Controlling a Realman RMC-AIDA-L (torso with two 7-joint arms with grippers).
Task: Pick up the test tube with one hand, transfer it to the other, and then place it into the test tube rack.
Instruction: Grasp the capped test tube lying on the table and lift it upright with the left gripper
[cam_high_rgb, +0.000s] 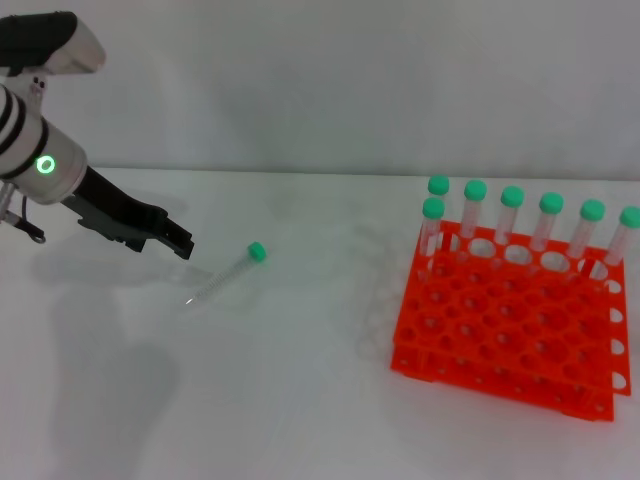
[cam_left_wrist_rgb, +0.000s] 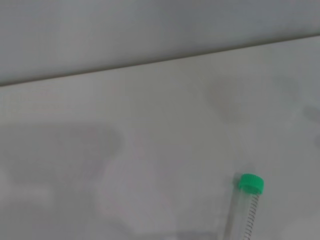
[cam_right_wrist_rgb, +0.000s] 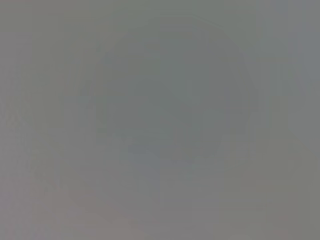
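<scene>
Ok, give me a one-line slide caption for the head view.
Left black pincer nears the slim clear green-capped test tube lying on the white table, apart from the orange rack.

Test tube lies left of the rack

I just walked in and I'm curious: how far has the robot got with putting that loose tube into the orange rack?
Barely started. The test tube lies flat on the white table, untouched. In hand: the left gripper hangs just beside the tube's tip, not holding it. Left to do: the pickup, the handover to the right gripper, which is not in view, and placing the tube in the test tube rack, where seven capped tubes already stand.
</scene>
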